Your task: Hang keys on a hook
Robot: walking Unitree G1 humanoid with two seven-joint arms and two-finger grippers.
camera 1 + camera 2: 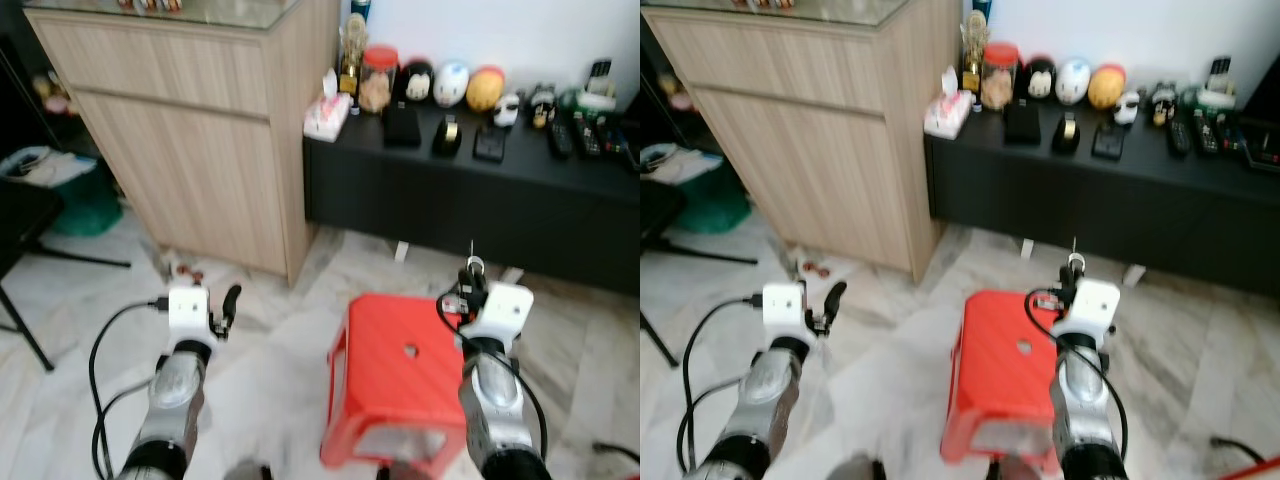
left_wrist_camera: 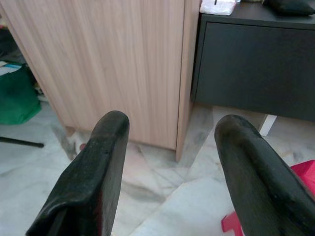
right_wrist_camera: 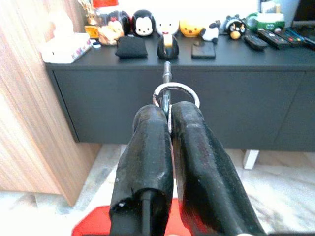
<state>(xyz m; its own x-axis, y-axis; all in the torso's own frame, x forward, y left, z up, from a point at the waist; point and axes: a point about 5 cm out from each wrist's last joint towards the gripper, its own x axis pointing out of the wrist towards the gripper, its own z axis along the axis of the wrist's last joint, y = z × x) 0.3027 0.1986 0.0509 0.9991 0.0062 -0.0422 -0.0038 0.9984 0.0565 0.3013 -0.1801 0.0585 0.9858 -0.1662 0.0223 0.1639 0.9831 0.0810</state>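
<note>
My right gripper [image 1: 473,272] is shut on a set of keys [image 3: 167,93]; a silver key ring and a key shaft stick out past the fingertips. It is raised above a red plastic stool [image 1: 400,375] and points toward the black low cabinet [image 1: 480,200]. My left gripper [image 1: 230,300] is open and holds nothing, raised over the marble floor in front of the wooden cabinet [image 1: 190,150]. Its two black fingers [image 2: 93,172] stand wide apart in the left wrist view. I can make out no hook.
The black cabinet top carries a tissue box [image 1: 327,115], a jar [image 1: 378,78], round toy figures [image 1: 452,84], remotes [image 1: 580,135] and small dark items. A green bin [image 1: 75,200] and a black stand leg [image 1: 25,330] are at the left.
</note>
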